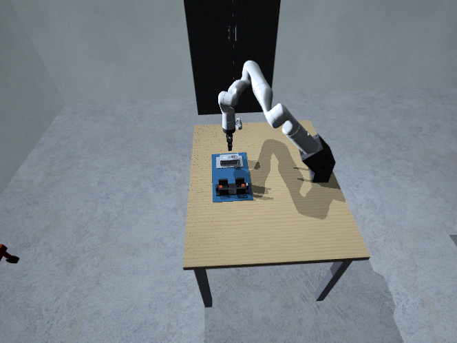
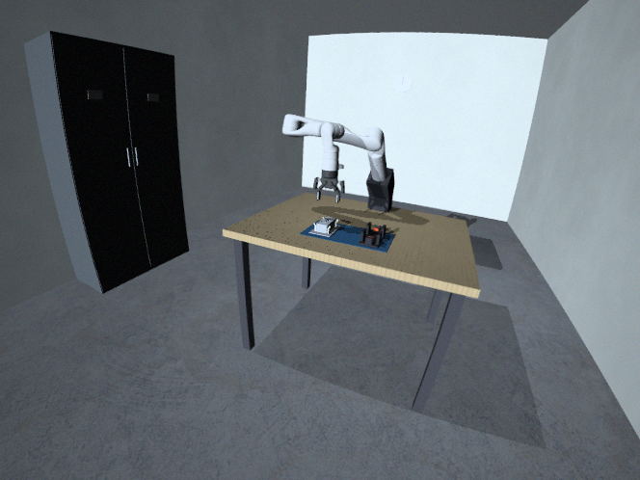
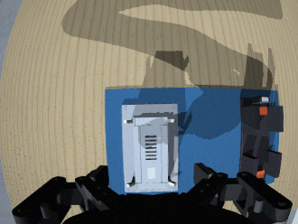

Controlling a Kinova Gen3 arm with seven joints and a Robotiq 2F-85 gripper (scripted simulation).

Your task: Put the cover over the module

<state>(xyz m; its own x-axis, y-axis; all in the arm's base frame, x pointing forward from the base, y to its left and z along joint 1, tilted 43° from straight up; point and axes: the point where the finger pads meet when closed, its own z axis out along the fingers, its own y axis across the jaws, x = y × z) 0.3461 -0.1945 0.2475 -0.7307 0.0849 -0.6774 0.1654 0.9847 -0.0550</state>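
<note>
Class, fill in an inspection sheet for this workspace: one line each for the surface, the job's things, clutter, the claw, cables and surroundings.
Surface: wooden table, with the arm's shadow across it.
Job's things: pale cover sits on the pale grey base plate, walls look undented; black holder with orange tabs stands without it; module not visible.
Clutter: nothing seen on the table.
Claw: claw open, holding nothing, raised above the table, apart from the cover.
Cables: nothing seen.
Surroundings: black cupboard with doors shut; grey floor; a small red and black object on the floor far from the table.
</note>
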